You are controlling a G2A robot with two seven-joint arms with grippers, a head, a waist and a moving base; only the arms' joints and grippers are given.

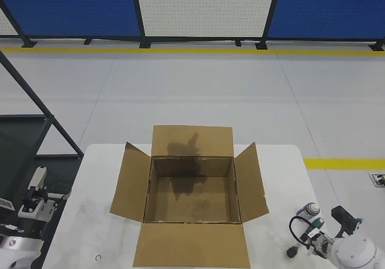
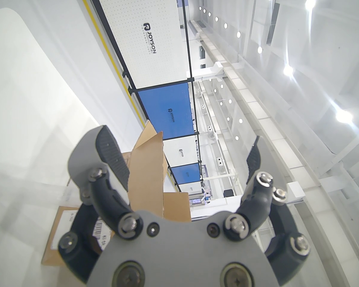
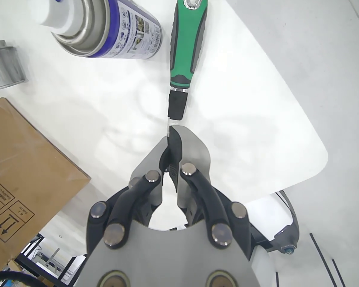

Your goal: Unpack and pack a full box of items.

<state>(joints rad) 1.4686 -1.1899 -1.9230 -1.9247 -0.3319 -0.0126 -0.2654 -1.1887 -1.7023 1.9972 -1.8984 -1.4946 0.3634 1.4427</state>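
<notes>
Top view: an open cardboard box [image 1: 192, 243] sits in the middle of a white table [image 1: 98, 202], all four flaps spread, with its bare floor showing. A spray can [image 1: 311, 210] stands past the box's right flap, near the right arm at the table's front right corner. The left arm waits at the front left corner.

Left wrist view: the left gripper [image 2: 181, 147] is spread wide and holds nothing. It aims upward past the box's raised flaps, which are close ahead of it.

Right wrist view: the right gripper [image 3: 171, 134] is clenched on the thin metal blade of a green-handled tool [image 3: 187, 40]. The tool's long axis runs straight on from the gripper, with the handle and its metal loop farthest away. The spray can stands upright just beside the handle, and a grey metal cylinder [image 3: 6, 64] stands past the can. The box's outer wall lies off on that same side. Packing the tool likely means the right arm swinging it that way, over the wall, with the handle clearing the can.
</notes>
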